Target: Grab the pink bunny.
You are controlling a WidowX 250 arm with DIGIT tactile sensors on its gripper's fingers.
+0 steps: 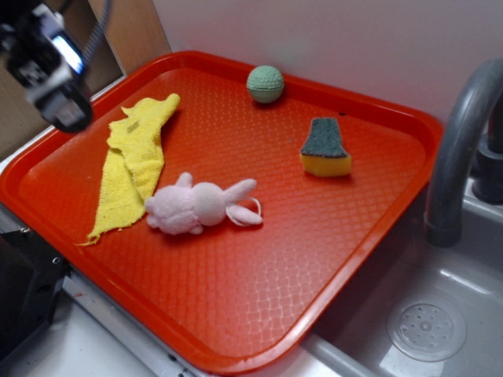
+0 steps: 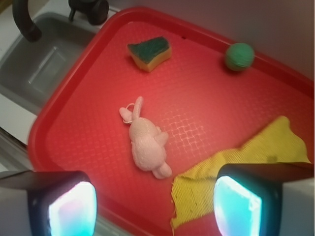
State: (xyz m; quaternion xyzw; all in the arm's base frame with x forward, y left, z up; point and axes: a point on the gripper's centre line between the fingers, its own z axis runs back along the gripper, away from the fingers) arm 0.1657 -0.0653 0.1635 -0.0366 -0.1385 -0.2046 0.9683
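Note:
The pink bunny (image 1: 200, 206) lies on its side near the middle of the red tray (image 1: 259, 314), ears pointing right. In the wrist view the pink bunny (image 2: 146, 142) lies lengthwise, ears toward the far side. My gripper (image 1: 59, 82) hangs high over the tray's back-left corner, well apart from the bunny. From the wrist camera my gripper (image 2: 155, 209) stands open, its two pads wide apart with nothing between them; the bunny sits ahead of the gap.
A yellow cloth (image 1: 135, 157) lies just left of the bunny, touching it. A green ball (image 1: 266, 83) rests at the tray's far edge and a green-yellow sponge (image 1: 325, 149) to the right. A sink (image 1: 440, 314) with a grey tap (image 1: 456, 149) borders the tray's right side.

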